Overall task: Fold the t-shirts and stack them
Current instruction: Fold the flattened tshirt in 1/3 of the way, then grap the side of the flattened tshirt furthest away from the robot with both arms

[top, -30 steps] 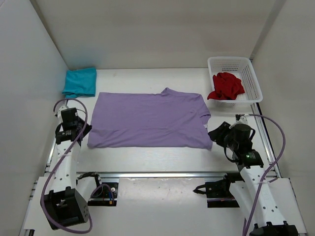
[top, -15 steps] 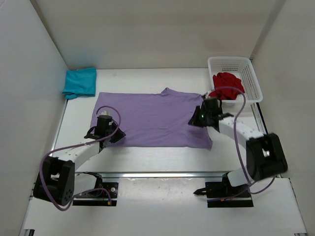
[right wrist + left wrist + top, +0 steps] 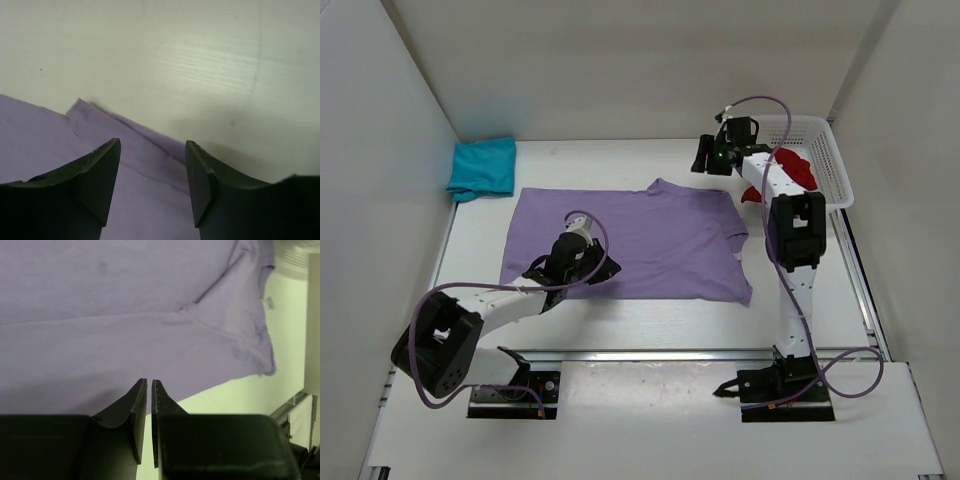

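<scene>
The pale lavender cotton t-shirt [image 3: 620, 240] lies spread flat in the middle of the white table [image 3: 650, 320], neck toward the right of the frame. A folded teal t-shirt [image 3: 483, 167] sits at upper left, and a crumpled red t-shirt [image 3: 788, 172] lies in the white plastic mesh basket [image 3: 825, 130] at upper right.

My left gripper [image 3: 149, 382] is low over the shirt's near edge, left of centre. Its jaws are nearly together with only a slit between them, and I cannot tell whether any cloth is caught in it. My right gripper [image 3: 152, 145] hovers at the far edge, by the right shoulder, with its jaws well apart and nothing between them.

I expect the cloth to be light, limp and a bit clingy. It will drape and wrinkle rather than hold a line, and a shallow pinch could slip off. I would take hold at the doubled seams, meaning the hem corner and the shoulder edge. I would grip through the full thickness and lift both sides evenly so the fold lands straight.
</scene>
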Controlling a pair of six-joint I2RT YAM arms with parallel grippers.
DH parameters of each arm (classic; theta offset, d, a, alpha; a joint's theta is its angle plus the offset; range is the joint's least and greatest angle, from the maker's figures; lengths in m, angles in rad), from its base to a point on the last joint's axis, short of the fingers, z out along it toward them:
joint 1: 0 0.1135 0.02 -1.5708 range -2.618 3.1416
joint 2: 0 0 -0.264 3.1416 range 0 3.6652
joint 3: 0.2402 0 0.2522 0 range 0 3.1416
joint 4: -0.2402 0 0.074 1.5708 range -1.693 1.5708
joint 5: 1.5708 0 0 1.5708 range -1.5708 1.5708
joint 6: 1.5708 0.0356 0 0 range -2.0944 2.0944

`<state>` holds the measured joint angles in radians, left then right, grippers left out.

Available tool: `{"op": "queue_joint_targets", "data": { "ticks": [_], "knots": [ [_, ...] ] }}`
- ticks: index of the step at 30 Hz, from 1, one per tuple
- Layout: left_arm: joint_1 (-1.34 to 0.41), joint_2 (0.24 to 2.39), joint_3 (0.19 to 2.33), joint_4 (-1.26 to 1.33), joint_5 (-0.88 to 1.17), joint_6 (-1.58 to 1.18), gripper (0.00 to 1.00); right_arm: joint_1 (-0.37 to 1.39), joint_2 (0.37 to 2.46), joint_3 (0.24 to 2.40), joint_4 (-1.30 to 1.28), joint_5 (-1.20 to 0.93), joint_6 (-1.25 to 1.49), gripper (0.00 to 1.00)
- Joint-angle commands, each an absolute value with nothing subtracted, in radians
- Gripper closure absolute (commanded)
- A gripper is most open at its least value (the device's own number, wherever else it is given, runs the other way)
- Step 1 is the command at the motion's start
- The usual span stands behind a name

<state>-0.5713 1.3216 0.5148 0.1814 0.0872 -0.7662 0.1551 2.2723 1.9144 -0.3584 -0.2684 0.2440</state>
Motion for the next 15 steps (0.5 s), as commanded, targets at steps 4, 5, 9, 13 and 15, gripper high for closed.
{"op": "queue_joint_targets", "data": {
  "ticks": [4,5,9,13,15],
  "knots": [
    [-0.603,1.304,0.445,0.297,0.127,-0.765,0.79,0.175,2.422,2.25,-0.587,-0.452,0.014,0.42],
    [-0.589,1.304,0.434,0.316,0.138,-0.775,0.78,0.178,2.44,2.261,-0.6,-0.472,0.008,0.41],
    [-0.558,1.298,0.405,0.327,0.152,-0.772,0.79,0.155,2.482,2.273,-0.591,-0.598,0.008,0.38],
    [-0.538,1.285,0.387,0.337,0.167,-0.787,0.78,0.164,2.525,2.309,-0.592,-0.66,0.008,0.35],
    [-0.532,1.281,0.394,0.328,0.169,-0.785,0.78,0.176,2.56,2.325,-0.597,-0.681,0.009,0.35]
  ]
}}
